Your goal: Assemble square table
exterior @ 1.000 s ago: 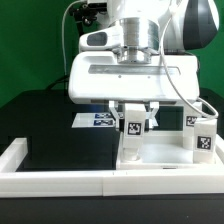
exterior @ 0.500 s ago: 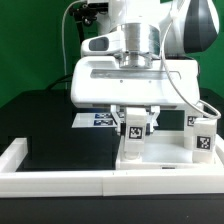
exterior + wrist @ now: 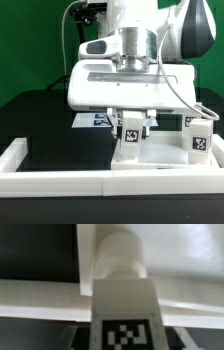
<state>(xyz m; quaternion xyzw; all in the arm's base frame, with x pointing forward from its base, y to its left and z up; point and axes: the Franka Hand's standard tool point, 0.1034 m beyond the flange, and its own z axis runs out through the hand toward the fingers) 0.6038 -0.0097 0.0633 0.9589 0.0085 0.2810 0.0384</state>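
Near the middle of the exterior view, the gripper [image 3: 132, 128] hangs at a tilt from the arm's broad white wrist housing, its jaws clenched on a white block leg [image 3: 131, 132] that stands upright and shows a black-and-white tag on its front face. That leg meets the square table slab [image 3: 160, 155], which lies flat on the black tabletop [image 3: 50, 125], just behind the long white border wall [image 3: 60, 178] running across the foreground. A second leg [image 3: 200, 138] stands upright at the slab's corner toward the exterior view's right, well apart from the held one, with a tag on its front face. Behind the gripper, toward the exterior view's left, the marker board [image 3: 97, 119] lies flat on the tabletop, partly hidden by the jaws. From the wrist view the held leg [image 3: 124, 308] fills the centre, its tag [image 3: 125, 335] blurred but legible as a dark pattern, and its far end narrows to a rounded white peg [image 3: 122, 253] set against the white slab [image 3: 190, 258]; whether the peg sits in a corner hole I cannot tell, since the picture is soft there
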